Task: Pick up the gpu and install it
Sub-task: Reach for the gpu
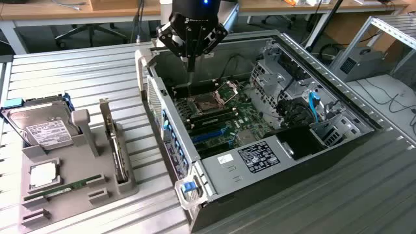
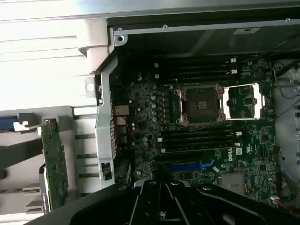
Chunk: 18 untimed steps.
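This looks like a robotics lab or engineering workshop. A robot arm (image 1: 195, 14) hangs its pincer (image 1: 190, 68) over an opened desktop computer case (image 1: 325, 78) whose motherboard (image 1: 215, 114) lies bare. The case sits on a table (image 1: 78, 68) of ribbed metal slats. Beside the case, a grey moulded fixture (image 1: 71, 170) holds loose computer parts, a hard drive (image 1: 42, 131) among them. Behind stand wooden desks (image 1: 58, 9) and an office chair (image 1: 91, 31), and at the exterior view's right is an aluminium-profile frame (image 1: 390, 29).
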{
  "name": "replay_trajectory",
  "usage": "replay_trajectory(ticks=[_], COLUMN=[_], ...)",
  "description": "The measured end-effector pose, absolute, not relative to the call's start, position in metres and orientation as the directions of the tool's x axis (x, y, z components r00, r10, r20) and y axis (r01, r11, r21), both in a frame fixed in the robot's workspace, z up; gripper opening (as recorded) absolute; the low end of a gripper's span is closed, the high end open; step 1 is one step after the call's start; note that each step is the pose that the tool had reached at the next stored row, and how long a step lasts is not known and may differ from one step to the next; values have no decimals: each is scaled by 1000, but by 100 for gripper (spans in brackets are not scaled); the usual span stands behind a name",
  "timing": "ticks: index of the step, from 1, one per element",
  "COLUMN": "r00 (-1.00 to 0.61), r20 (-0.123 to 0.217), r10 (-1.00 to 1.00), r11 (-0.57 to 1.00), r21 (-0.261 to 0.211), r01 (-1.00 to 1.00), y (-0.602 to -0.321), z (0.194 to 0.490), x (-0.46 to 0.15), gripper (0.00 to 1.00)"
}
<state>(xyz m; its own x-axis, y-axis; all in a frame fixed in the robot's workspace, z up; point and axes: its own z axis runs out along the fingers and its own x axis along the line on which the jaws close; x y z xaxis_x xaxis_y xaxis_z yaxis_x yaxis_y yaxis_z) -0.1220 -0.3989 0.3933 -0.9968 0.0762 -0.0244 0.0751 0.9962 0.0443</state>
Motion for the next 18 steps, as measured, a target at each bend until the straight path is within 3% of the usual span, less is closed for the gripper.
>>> replay_trajectory(ticks=[18], r00=[-997], r20=[-24], r10=[76], r11=[996], r21=[44], r01=[75], y=[-399], z=[393], x=[-129], gripper=[11])
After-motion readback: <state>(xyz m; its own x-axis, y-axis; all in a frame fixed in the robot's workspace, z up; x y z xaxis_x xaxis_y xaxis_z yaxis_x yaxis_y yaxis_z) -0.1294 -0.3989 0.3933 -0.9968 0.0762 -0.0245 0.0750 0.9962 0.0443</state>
